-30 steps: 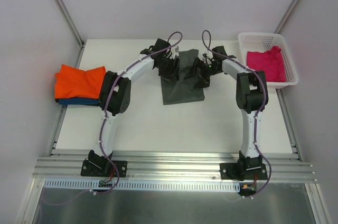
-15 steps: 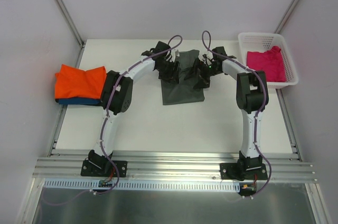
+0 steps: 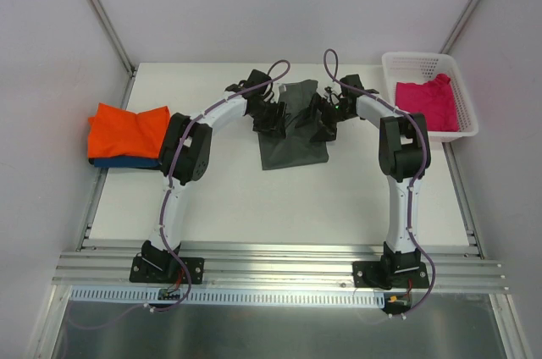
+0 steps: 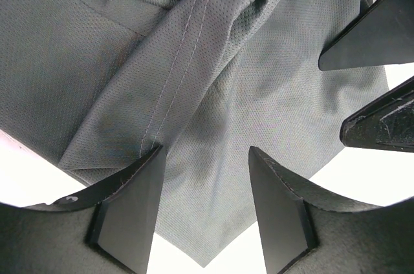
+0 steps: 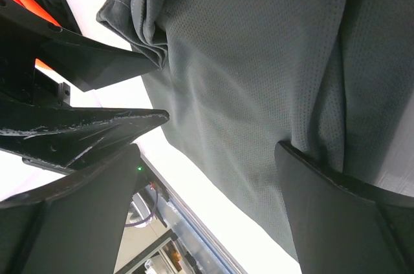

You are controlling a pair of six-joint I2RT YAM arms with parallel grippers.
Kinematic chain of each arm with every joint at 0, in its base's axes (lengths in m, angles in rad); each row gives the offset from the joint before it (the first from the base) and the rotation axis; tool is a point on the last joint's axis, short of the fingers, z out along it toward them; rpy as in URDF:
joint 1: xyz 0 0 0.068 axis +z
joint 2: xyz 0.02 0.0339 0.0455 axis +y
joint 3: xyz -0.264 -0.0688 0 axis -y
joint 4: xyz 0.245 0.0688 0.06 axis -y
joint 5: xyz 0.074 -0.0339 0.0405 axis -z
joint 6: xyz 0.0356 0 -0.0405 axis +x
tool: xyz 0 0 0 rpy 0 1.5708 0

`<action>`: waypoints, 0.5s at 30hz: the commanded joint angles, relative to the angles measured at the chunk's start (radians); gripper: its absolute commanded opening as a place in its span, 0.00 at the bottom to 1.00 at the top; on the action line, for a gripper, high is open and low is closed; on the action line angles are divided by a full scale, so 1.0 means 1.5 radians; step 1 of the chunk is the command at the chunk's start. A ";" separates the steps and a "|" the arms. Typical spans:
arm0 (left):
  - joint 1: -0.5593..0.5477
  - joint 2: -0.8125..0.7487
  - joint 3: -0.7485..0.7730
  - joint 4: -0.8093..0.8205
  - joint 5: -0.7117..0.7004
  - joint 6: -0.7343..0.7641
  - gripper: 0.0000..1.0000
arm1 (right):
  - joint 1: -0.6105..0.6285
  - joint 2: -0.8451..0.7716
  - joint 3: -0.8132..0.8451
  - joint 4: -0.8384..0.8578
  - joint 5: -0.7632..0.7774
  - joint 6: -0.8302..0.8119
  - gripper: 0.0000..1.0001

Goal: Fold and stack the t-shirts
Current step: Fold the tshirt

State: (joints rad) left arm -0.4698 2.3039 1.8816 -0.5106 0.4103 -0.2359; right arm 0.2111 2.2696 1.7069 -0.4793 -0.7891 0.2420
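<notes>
A dark grey t-shirt (image 3: 292,140) lies partly folded at the table's far middle. My left gripper (image 3: 275,116) is over its left side and my right gripper (image 3: 321,118) over its right side, close together. In the left wrist view the left gripper (image 4: 207,161) is open over the grey cloth (image 4: 213,80), with a stitched fold against its left finger (image 4: 129,200). In the right wrist view the right gripper (image 5: 207,151) is open wide over the cloth (image 5: 259,61). An orange t-shirt (image 3: 127,129) lies folded on a blue one (image 3: 118,162) at the left. A magenta t-shirt (image 3: 428,101) is in the basket.
The white mesh basket (image 3: 471,118) stands at the far right corner of the table (image 3: 279,207). The two arms arch inward over the table's middle. The right gripper's fingers (image 4: 375,41) show in the left wrist view. Grey walls and a metal frame bound the table.
The left gripper has shifted slightly down over the shirt, and the cloth edge raised at the shirt's far side now lies lower. The right arm has hardly moved.
</notes>
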 commanded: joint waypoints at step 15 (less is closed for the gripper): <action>-0.004 -0.062 -0.042 -0.011 0.000 0.000 0.56 | 0.015 -0.006 0.024 -0.004 0.008 -0.008 0.90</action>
State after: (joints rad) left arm -0.4713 2.2108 1.8214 -0.5213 0.4095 -0.2359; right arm 0.2214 2.2696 1.7130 -0.4797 -0.7822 0.2424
